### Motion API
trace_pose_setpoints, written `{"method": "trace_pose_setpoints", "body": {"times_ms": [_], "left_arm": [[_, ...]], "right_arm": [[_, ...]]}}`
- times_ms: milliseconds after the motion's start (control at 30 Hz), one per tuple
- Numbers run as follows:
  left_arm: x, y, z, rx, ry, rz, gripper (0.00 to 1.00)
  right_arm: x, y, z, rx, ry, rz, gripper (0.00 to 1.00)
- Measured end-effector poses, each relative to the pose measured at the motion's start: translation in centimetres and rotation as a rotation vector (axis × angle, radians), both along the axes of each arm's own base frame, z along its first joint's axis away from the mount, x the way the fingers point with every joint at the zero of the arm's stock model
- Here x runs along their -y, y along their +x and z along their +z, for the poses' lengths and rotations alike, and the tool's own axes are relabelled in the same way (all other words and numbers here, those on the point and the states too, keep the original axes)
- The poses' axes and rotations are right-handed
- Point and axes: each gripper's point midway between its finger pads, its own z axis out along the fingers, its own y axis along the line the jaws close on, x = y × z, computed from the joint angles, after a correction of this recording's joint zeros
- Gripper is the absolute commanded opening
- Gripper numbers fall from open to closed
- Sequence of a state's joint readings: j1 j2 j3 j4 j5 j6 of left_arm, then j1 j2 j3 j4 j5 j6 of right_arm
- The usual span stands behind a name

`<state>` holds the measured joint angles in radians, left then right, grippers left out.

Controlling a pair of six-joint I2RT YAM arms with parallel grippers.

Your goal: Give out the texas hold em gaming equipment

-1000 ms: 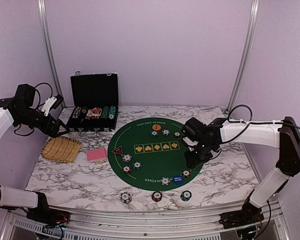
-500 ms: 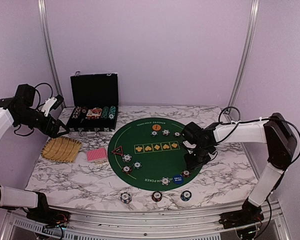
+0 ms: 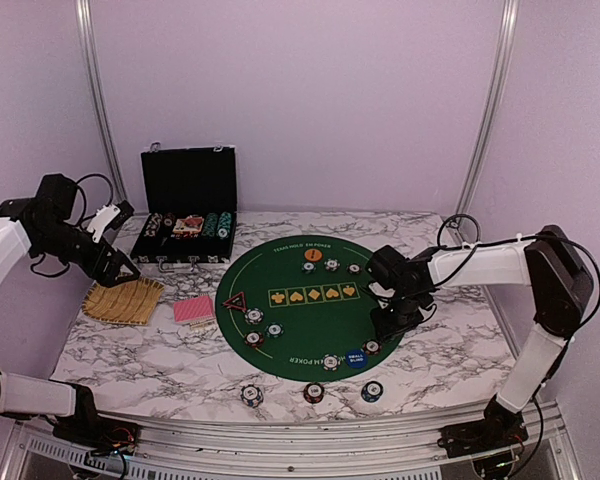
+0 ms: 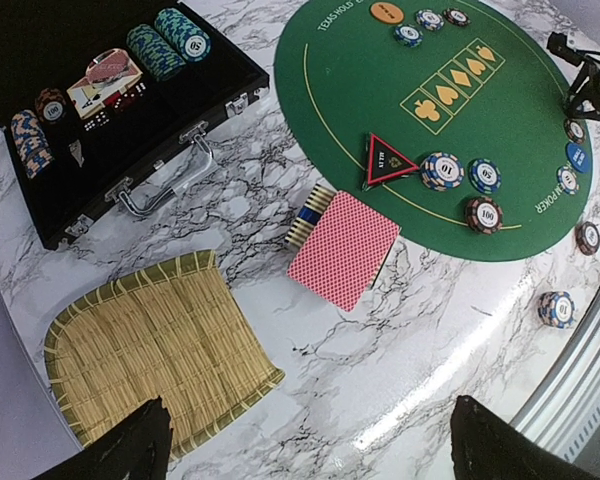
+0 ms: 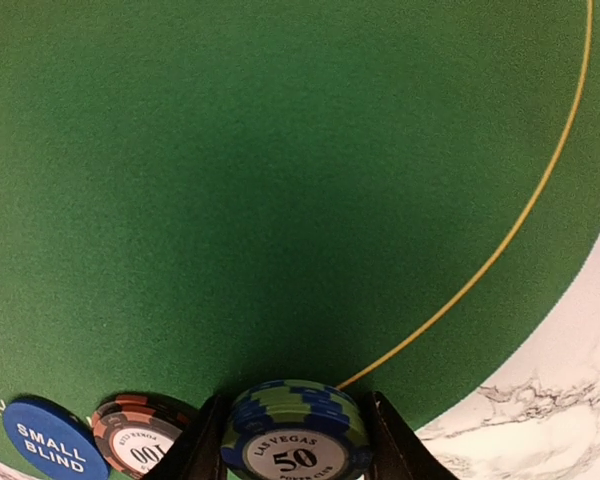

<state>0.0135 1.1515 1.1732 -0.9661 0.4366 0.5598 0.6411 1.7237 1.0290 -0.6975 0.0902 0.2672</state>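
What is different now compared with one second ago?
The right arm folded its elbow inward; its pincer hardly shifted and grips the 50 chip stack near the green mat's edge. The left pincer, open, drifted slightly toward the straw tray. Playing cards and case stayed in place.

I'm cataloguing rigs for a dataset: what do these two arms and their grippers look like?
Both the left arm and the right arm have white shells on the links, black joint housings and black cables looping alongside. The left gripper and the right gripper are black with two dark fingers. No markings are legible.
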Motion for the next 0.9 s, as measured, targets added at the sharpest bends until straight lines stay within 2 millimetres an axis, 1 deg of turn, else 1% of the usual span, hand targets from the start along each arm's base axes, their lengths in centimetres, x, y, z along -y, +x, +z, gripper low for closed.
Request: {"method": "trace_pose_setpoints", "body": {"times_ms": [100,167,333,533,633,733,800,900], "left_arm": [[0.3,-0.3,-0.5,-0.012,0.016,-0.021,0.99],[0.8,-0.5,-1.0,-0.024,0.03,-0.045,0.99],[1.7,-0.9,-2.8,-0.07,0.069,-0.101,0.99],[1.9,-1.0,-5.0,-0.13,0.125,-0.145,0.99],[2.0,-1.1,-6.0,-0.156,0.152,-0.168,0.99],[2.3,-1.1,-6.8,-0.178,0.177,-0.2,0.99],[2.5,-1.1,-7.6,-0.199,0.198,-0.223,0.99],[2.6,-0.8,-8.5,-0.229,0.232,-0.24,0.99]], "right_arm": [[0.0,0.1,0.0,0.003,0.0,-0.001,0.61],[0.1,0.1,0.0,0.005,-0.004,-0.003,0.65],[0.2,0.1,0.1,0.006,-0.006,-0.006,0.66],[0.5,0.1,0.6,0.002,-0.025,-0.015,0.67],[0.4,0.6,2.0,0.022,-0.024,-0.022,0.7],[-0.5,1.9,4.6,0.077,-0.004,-0.027,0.76],[-1.7,3.0,7.0,0.134,0.019,-0.026,0.82],[-4.0,4.0,10.1,0.208,0.058,-0.008,0.92]]}}
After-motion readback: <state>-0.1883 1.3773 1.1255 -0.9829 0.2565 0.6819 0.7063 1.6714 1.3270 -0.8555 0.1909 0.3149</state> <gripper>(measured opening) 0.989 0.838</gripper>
